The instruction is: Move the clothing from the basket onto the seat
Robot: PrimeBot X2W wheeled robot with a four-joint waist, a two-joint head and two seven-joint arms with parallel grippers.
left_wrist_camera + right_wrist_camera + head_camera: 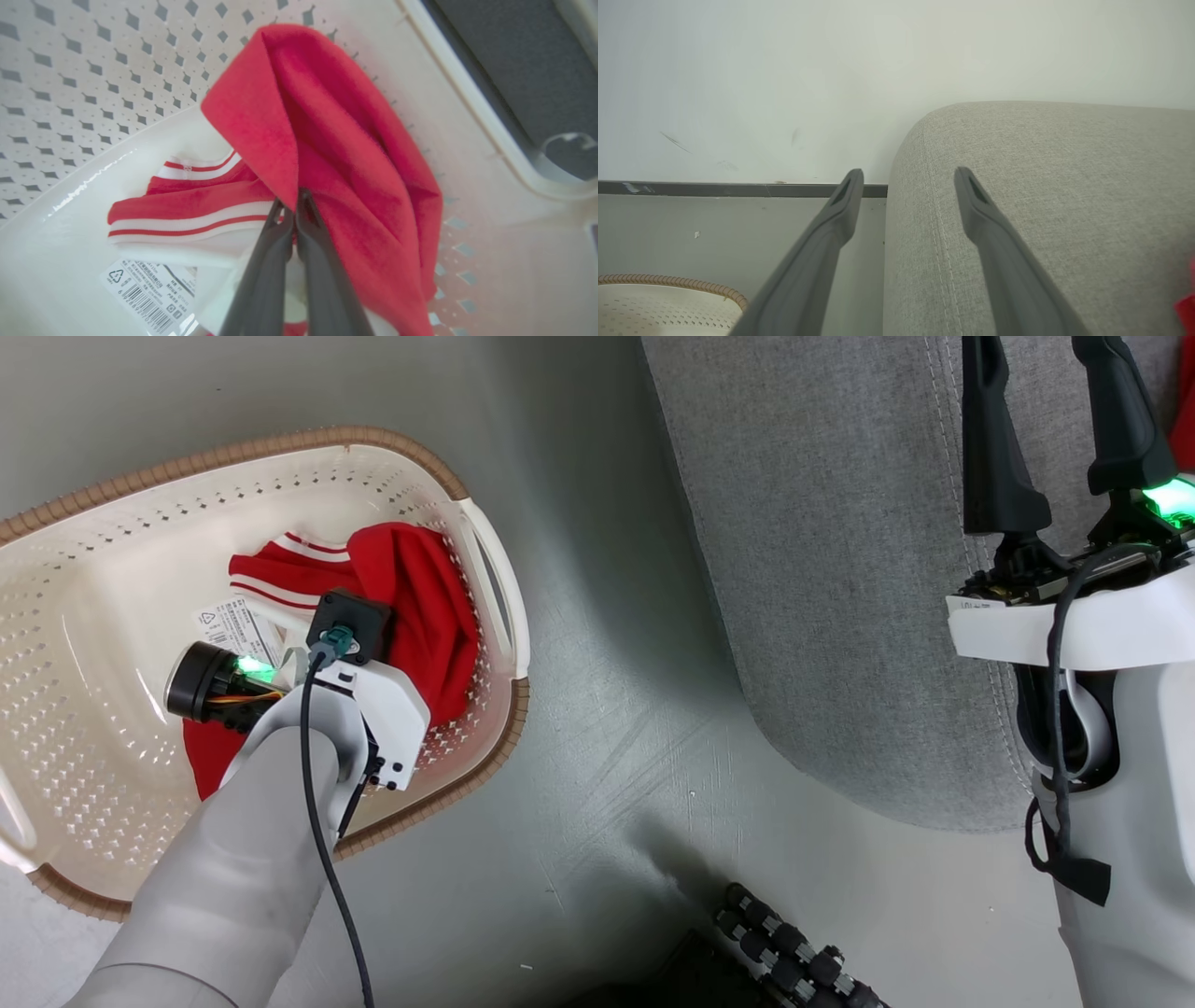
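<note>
Basket (93, 93) holds red striped clothing (350, 186); left pincer (295, 205) is clamped on its red fold. Right pincer (909, 179) stands apart over the grey seat (1064, 186) edge.

the basket (93, 616) is cream plastic, smooth with a slight gloss, its walls punched with small holes. its rim (233, 453) is brown with a woven, ribbed look. the clothing (336, 163) is soft red cloth, matt, with a fine fuzzy nap. its striped trim (196, 224) looks like a flatter knit. the label (145, 294) on the basket bottom is shiny printed paper or film. the seat (1064, 186) is grey woven fabric, coarse and matt, with a stitched seam. the left fingers (266, 270) and right fingers (808, 280) are dark, smooth and matt, plastic or rubber. the floor (607, 756) is smooth grey with faint scuffs and a dull sheen.
</note>
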